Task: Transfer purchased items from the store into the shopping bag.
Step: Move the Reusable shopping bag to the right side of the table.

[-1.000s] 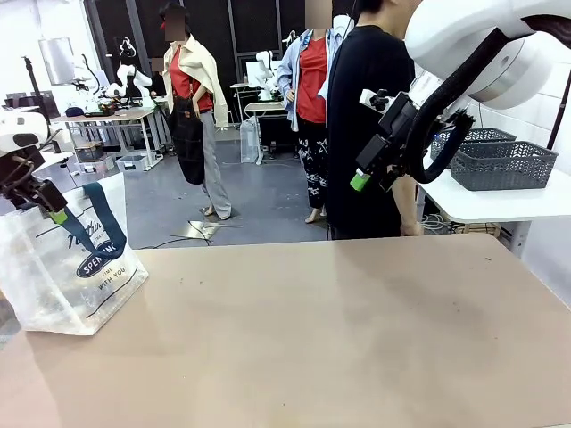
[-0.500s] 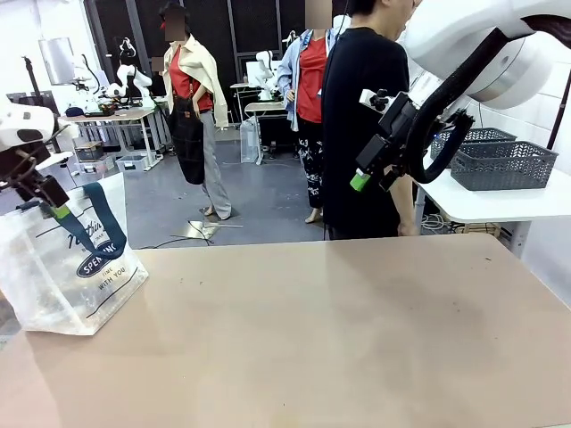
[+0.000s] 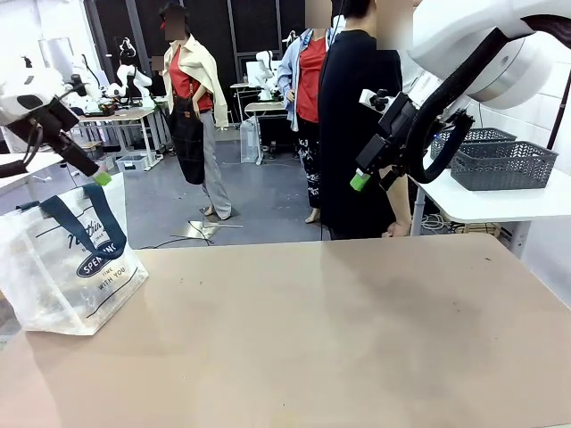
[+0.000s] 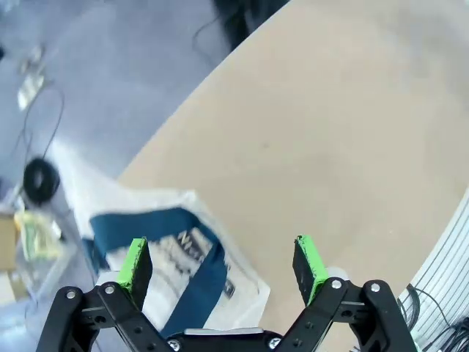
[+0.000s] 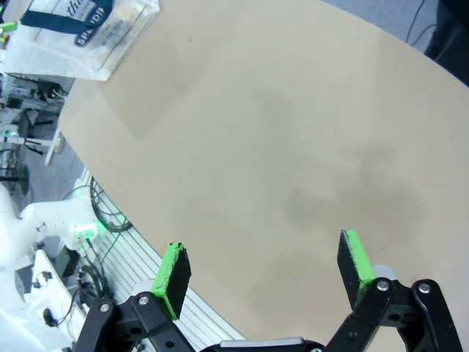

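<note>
Workshop floor with grey paving behind; tan table [image 3: 339,330] across the foreground, bare over most of its width. Shopping bag [image 3: 67,267] at the table's left end, standing upright, translucent whitish with navy straps and navy lettering; contents not discernible through the plastic. Same bag [image 4: 172,253] from above in the left wrist view, straps lying across its top, at the table's edge; also at the far corner in the right wrist view [image 5: 88,33]. Left gripper [image 3: 96,176] raised above the bag and clear of it, green-padded fingers spread wide with nothing between them, as confirmed in its own wrist view [image 4: 223,268]. Right gripper [image 3: 359,181] held high over the far side of the table, well apart from the bag, fingers likewise spread wide and empty in its wrist view [image 5: 267,268]. Person [image 3: 361,134] in dark clothing standing at the far side, just behind the right gripper. Dark grey slotted baskets [image 3: 502,163] on a white side table [image 3: 500,205] at right, well apart from the bag; contents not visible.
</note>
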Motion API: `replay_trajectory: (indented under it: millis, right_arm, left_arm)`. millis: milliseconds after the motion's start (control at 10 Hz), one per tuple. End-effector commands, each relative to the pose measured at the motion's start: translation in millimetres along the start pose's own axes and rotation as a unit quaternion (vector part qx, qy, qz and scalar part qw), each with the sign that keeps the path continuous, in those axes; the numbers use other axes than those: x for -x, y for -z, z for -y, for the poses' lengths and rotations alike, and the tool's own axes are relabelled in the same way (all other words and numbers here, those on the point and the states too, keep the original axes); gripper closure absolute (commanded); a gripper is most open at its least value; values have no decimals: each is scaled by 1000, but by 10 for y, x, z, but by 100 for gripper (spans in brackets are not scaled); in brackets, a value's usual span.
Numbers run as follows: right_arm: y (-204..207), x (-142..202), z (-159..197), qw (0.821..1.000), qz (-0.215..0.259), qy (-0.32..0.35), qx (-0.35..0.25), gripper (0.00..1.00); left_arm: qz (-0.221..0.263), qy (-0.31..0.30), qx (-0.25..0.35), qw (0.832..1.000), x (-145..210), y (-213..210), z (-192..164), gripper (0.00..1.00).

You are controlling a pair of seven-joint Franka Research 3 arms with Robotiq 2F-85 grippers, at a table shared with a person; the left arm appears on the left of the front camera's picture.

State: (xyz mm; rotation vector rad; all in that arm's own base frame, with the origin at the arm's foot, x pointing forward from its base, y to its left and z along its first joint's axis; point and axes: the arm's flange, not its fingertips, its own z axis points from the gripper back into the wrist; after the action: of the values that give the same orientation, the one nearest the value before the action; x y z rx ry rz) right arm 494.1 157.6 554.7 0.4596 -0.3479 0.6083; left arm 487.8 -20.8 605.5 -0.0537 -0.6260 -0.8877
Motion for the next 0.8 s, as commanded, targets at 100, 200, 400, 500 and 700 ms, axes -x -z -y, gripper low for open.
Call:
replay_trajectory:
  millis: [100,200,400,500,700]
  right_arm:
    - [-1,-10,-8,1000,6,8,-6,0]
    - [-1,-10,-8,1000,6,8,-6,0]
    - [-1,-10,-8,1000,6,8,-6,0]
    - [-1,-10,-8,1000,6,8,-6,0]
    - [-1,-10,-8,1000,6,8,-6,0]
  left_arm:
    - [114,114,81,984,-4,80,-57,0]
    - [150,148,92,973,-15,143,-40,0]
    - [187,178,115,959,-43,258,-21,0]
    - [186,182,124,958,-57,328,-10,0]
    - [178,178,153,956,-69,431,29,0]
